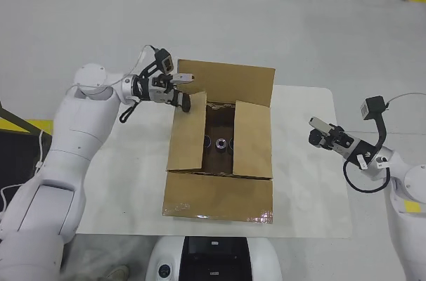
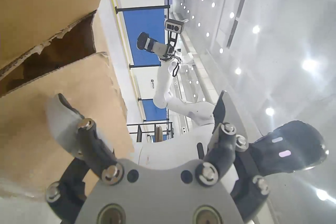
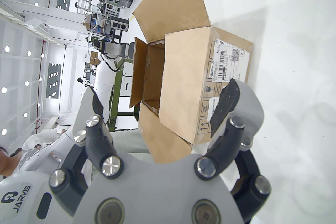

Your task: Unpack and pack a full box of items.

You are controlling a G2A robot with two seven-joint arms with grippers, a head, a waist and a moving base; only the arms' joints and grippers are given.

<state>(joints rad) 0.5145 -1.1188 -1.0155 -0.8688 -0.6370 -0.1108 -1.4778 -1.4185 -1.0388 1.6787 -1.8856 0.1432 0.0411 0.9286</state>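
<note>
the cardboard box (image 1: pixel 218 198) sits in the middle of the surface (image 1: pixel 304 197). its far and near flaps are folded out and its two side flaps lean over the opening. dark round items (image 1: pixel 220 142) lie in the gap between them. the left claw (image 1: pixel 187 102) is released, with fingers spread, at the far corner of the left flap (image 1: pixel 187 137). one finger (image 2: pixel 61 114) is just beside the cardboard. the right claw (image 1: pixel 315 133) is also released and hangs well apart from the right flap (image 1: pixel 253 140). the step looks like closing the box. press the left flap inward slowly near its free edge so the box does not slide. the right claw should stay still, as its flap is already folded in.
</note>
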